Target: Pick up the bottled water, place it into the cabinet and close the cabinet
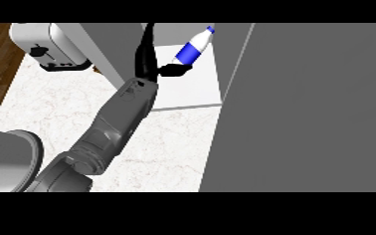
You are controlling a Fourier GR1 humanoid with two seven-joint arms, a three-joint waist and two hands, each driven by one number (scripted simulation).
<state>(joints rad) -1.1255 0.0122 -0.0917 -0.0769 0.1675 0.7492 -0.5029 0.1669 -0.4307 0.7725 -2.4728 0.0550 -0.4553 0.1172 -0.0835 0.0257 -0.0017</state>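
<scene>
The bottled water point(194, 48), white with a blue label and blue cap, leans tilted inside the open cabinet, above its white shelf floor point(192, 92). My left hand point(147, 62) reaches into the cabinet just left of the bottle, seen edge-on with its fingers straight and pointing away. Its thumb point(176, 70) sticks out to the right and touches the bottle's lower end. The cabinet door point(301, 109) stands open as a large grey panel filling the right side. My right hand does not show.
A silver toaster point(46, 45) stands at the back left on the marble counter point(169, 144). A round grey object point(16, 160) sits at the lower left edge. The cabinet's grey left wall point(114, 50) rises beside my forearm.
</scene>
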